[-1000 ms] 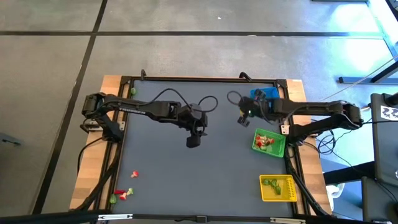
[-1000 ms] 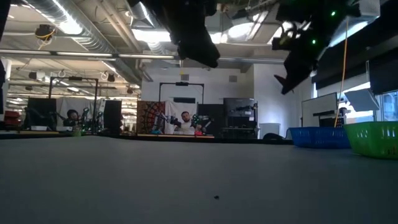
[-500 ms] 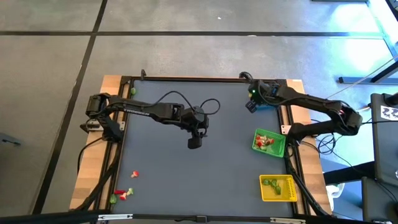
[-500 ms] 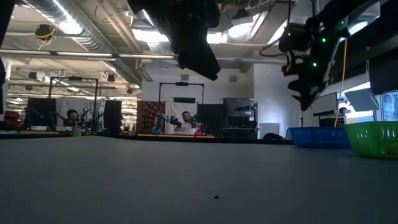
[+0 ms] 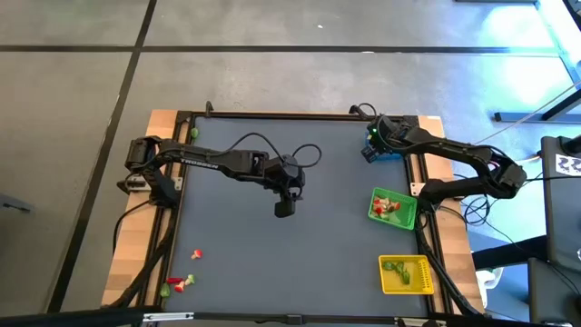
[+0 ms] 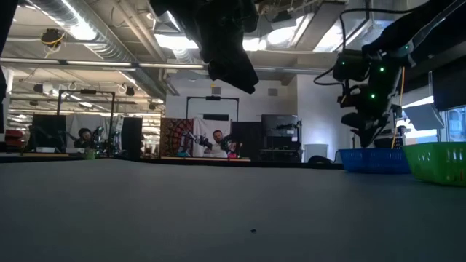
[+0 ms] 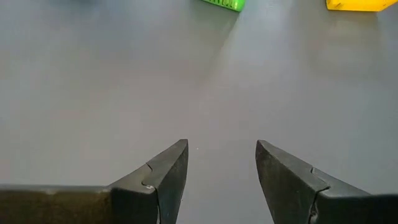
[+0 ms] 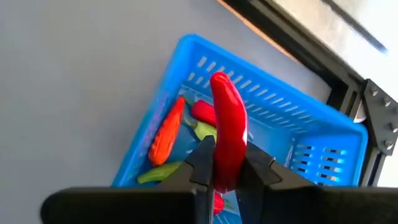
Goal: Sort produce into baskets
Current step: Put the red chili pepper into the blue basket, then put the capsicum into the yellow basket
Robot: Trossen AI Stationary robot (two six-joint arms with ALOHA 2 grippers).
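My right gripper (image 5: 370,153) hangs over the blue basket (image 8: 292,118) at the table's far right corner, shut on a red pepper (image 8: 229,124). Several red, orange and green pieces of produce (image 8: 168,134) lie in that basket. The green basket (image 5: 392,207), with red and green pieces in it, and the yellow basket (image 5: 406,274), with green pieces, stand along the right edge. Loose produce (image 5: 182,280) lies near the front left corner. My left gripper (image 7: 221,146) is open above bare table near the middle (image 5: 284,209). My right gripper pinches the red pepper's near end (image 8: 225,177) between its two fingers (image 8: 200,163). The gripper slants down from above. The pepper lies along the fingers and sticks out past their tips, lifted clear over the blue basket's inside.
The grey table top (image 5: 272,263) lies between the loose produce at the front left and the three baskets at the right. A black frame (image 5: 290,115) runs round it on a wooden border. Cables loop beside both arms.
My right gripper, still shut on the red pepper, has swung toward the table's far right corner and sunk, rolling as it went. It now hangs over the blue basket.
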